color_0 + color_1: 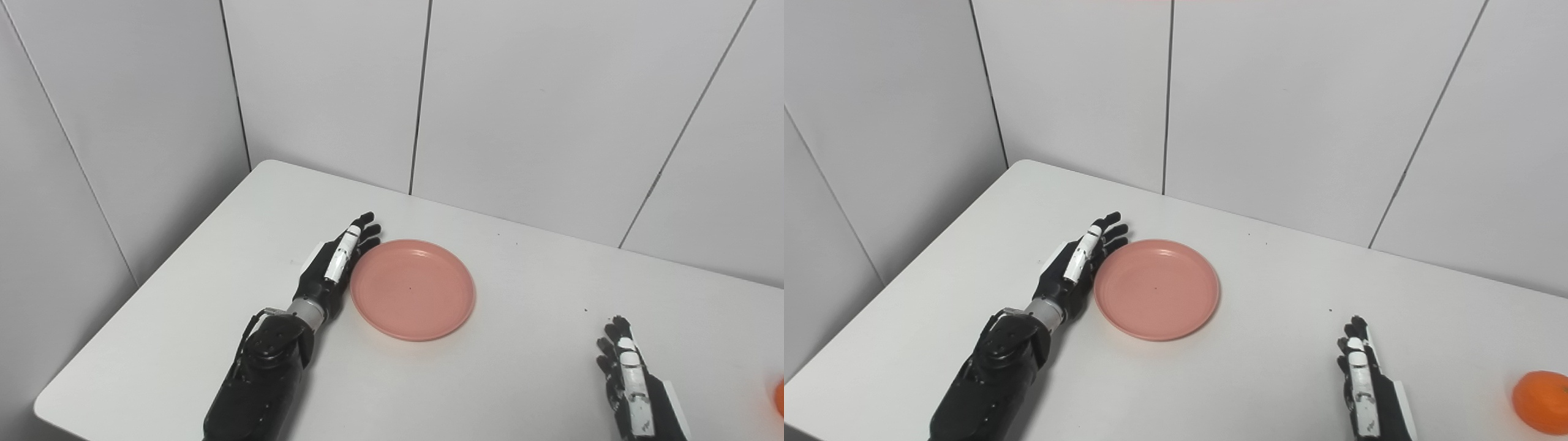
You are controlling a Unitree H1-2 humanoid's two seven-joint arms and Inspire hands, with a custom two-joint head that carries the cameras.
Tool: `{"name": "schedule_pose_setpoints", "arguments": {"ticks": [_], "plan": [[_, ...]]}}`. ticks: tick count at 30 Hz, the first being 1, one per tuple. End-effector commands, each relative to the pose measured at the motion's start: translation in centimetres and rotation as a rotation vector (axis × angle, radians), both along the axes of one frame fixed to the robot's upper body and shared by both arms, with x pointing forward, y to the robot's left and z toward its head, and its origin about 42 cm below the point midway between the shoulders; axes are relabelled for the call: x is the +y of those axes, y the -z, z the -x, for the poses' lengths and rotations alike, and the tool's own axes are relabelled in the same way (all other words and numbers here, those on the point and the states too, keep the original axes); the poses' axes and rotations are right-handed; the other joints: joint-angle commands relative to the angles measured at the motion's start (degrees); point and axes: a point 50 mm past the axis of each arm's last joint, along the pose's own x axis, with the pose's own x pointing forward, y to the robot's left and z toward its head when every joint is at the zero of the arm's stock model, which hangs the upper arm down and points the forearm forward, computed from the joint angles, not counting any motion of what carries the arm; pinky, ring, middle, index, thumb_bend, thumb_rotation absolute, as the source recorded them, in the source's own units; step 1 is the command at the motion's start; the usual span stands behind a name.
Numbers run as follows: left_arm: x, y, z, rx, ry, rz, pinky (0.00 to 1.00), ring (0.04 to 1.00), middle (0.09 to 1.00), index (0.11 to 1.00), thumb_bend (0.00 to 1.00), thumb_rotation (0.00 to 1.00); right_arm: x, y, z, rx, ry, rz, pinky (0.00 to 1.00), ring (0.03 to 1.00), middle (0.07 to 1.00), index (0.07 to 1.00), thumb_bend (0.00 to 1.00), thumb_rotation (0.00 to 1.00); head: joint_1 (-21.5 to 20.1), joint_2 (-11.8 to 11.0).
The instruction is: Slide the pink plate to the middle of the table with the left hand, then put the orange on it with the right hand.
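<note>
Left robot hand [1077, 264], fingers flat and extended, holding nothing, presses edge-on against left rim of pink plate [1156, 289], frame centre on desk [1274, 380]. Push rightward. Your right robot hand [1366, 392], open and empty, waits lower right; orange [1541, 402] lies just beyond, right.
</note>
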Motion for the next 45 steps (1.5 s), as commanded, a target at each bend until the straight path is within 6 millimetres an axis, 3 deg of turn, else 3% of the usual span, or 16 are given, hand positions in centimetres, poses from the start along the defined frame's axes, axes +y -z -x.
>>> {"name": "schedule_pose_setpoints", "arguments": {"ticks": [1,45], "plan": [[-3.1,0.8,-0.2,0.079,0.114,0.020,0.92,0.919,0.919,0.908,0.36,1.00,0.7,-0.6,-0.4,-0.038,-0.026,-0.008,1.00,0.978,0.983,0.986,0.27,1.00,-0.40,0.22],[-10.8,-0.7,1.8,0.048,0.192,0.069,0.91,0.912,0.914,0.897,0.35,1.00,2.9,-1.4,-0.1,-0.047,-0.004,0.012,0.98,0.950,0.962,0.961,0.29,1.00,-9.62,3.43]]}}
